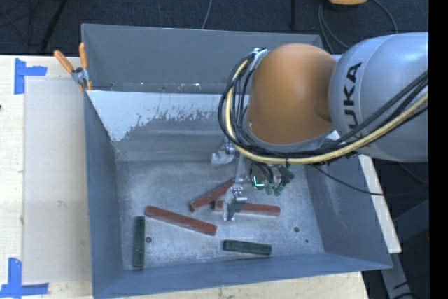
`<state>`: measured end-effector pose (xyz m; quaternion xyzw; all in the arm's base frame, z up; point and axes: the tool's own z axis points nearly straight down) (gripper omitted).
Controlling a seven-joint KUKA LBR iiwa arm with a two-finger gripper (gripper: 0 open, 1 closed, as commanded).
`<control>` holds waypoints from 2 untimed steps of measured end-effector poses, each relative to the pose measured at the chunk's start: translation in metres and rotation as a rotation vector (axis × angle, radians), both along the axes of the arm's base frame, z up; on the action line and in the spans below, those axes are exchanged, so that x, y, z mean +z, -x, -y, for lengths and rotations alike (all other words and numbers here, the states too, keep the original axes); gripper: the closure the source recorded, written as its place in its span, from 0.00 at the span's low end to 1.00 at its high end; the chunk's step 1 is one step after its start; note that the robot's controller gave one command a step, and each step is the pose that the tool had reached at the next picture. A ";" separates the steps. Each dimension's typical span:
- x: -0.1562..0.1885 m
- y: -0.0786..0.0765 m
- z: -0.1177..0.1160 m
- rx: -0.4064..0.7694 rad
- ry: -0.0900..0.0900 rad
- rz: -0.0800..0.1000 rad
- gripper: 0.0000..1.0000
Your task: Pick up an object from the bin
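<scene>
Brown stick [263,209], the short one, lies flat on the floor of the grey bin [175,66], and its near end runs in under my gripper [233,210] from the side my arm reaches in from. My gripper is low over the floor, right at that end. Whether it is open or closed, and whether it has hold of anything, I cannot tell.

On the other side of my gripper a tilted brown stick [208,197] slants down and away, its upper end near the gripper. Further out on that same side a long brown stick [180,220] lies apart from the others. A green stick [246,246] rests nearer the front wall, just below my gripper, and a second green stick [138,241] lies well apart by the far side wall, pointing front to back. My orange cover [290,94] hangs above the back of the bin.
</scene>
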<state>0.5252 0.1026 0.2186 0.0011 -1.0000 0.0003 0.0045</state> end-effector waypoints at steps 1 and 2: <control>0.004 -0.002 0.001 -0.004 -0.001 0.007 0.00; -0.065 -0.030 0.019 0.065 -0.001 0.013 0.00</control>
